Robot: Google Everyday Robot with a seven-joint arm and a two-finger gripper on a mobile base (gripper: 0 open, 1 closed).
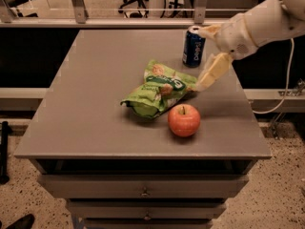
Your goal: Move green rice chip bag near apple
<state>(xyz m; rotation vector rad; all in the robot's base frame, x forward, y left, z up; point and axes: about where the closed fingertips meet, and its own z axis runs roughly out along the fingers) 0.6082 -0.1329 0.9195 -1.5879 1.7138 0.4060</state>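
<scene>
The green rice chip bag [159, 92] lies crumpled on the grey table [90, 94], near the middle. The apple [184, 120] stands right in front of the bag's right end, almost touching it. My gripper [204, 58] is raised at the right side of the table, above and to the right of the bag. It is open and empty. Its lower finger [212, 73] points down toward the bag's right end, and its upper finger [208, 31] reaches out over the can.
A blue soda can [192, 47] stands upright at the back right of the table, just left of the gripper. The table has drawers below its front edge. A railing and a chair base are behind the table.
</scene>
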